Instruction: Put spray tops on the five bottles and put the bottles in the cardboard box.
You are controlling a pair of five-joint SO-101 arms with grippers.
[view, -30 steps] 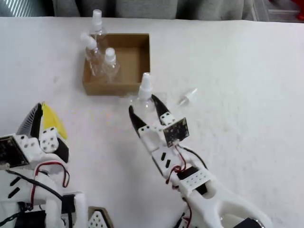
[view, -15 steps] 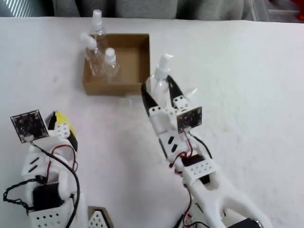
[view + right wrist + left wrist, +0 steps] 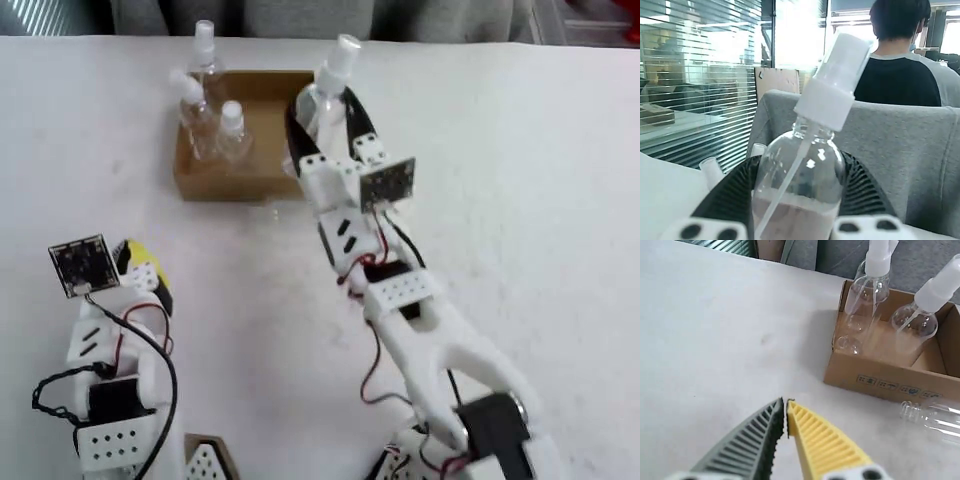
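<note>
1. The right gripper (image 3: 322, 108) holds the held bottle (image 3: 325, 85) upright between its fingers, above the right wall of the box (image 3: 205, 185).
2. Left of this gripper, the left bottle (image 3: 190, 105) and the middle bottle (image 3: 232, 130) stand in the box.
3. The far bottle (image 3: 205, 50) stands at the box's far left corner; in it or behind it, I cannot tell.
4. The left gripper (image 3: 785, 407) is over the table (image 3: 500, 120), with the box ahead and to its right.
5. The lying bottle (image 3: 935, 417) rests on the table just before the box's near wall, ahead-right of the left gripper.
</note>
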